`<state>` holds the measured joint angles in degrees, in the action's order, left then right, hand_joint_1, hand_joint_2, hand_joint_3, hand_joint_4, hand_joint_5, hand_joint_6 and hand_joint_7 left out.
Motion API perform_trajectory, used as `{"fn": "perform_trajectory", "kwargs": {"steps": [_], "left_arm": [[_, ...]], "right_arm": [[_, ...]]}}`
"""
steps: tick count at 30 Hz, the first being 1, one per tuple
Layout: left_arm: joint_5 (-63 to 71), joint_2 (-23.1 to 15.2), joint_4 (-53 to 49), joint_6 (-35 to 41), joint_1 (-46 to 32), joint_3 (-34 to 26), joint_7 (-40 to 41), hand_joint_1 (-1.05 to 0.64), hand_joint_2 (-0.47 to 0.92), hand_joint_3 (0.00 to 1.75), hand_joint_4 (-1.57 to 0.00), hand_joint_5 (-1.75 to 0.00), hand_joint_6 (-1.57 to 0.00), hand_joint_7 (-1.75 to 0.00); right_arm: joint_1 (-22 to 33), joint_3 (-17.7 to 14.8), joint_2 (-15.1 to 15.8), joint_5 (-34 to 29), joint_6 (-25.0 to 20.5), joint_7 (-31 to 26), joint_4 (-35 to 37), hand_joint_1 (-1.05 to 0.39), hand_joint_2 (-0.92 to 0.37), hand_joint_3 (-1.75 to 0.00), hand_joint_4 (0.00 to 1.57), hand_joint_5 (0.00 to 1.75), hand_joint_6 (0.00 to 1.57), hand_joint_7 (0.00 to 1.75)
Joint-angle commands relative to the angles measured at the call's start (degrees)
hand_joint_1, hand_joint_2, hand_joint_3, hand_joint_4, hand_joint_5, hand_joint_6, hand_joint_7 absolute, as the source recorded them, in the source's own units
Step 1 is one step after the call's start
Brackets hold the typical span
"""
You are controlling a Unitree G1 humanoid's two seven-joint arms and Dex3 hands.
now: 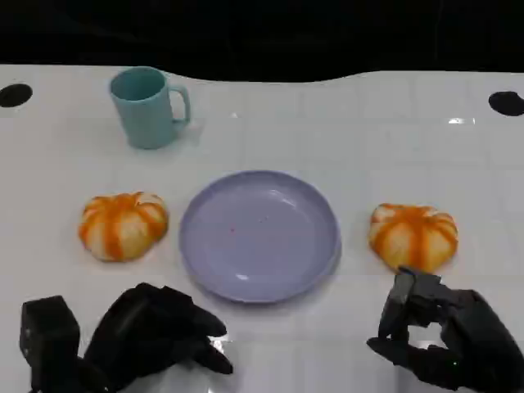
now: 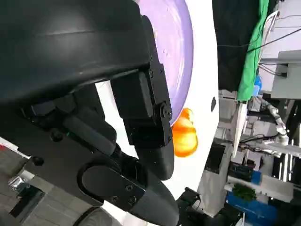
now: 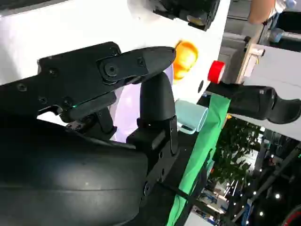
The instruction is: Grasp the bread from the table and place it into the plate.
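Flanking plate (image 1: 205, 258): two breads (image 1: 123, 226) (image 1: 413, 236); hands (image 1: 151, 336) (image 1: 446, 336) near table edge.

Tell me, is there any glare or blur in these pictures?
Head view: soft and slightly blurry overall, with small bright glints on the white table and a faint sheen on the purple plate. Left wrist view: the left hand looms large and dark up close, while the background clutter looks sharper. Right wrist view: bright overexposed table, small light spots in the far background.

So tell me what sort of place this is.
Probably a robot lab or demo hall: a white table staged with bread-shaped props, a red emergency-stop button, and green cloth beside equipment racks.
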<state>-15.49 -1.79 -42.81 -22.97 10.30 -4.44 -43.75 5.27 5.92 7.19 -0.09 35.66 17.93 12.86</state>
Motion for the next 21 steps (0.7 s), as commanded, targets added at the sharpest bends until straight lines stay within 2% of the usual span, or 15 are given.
{"fn": "perform_trajectory", "kwargs": {"steps": [1, 21], "left_arm": [[0.06, -0.97, -0.39, -0.04, 0.48, -0.28, -0.17, -1.05, 0.76, 0.0, -1.57, -0.22, -1.57, -0.01], [-0.14, -1.03, 0.21, 1.05, 0.35, -0.28, -0.15, -1.05, 0.75, 0.0, -1.57, -0.21, -1.57, -0.01]], "right_arm": [[-0.18, -0.72, 1.05, 0.53, 0.11, -0.04, -0.12, -0.41, -0.92, -0.17, 0.8, 1.75, 0.6, 1.75], [-0.02, -0.57, 0.81, 0.57, -0.03, -0.12, -0.34, -0.41, -0.92, -0.16, 0.81, 1.75, 0.6, 1.75]]}}
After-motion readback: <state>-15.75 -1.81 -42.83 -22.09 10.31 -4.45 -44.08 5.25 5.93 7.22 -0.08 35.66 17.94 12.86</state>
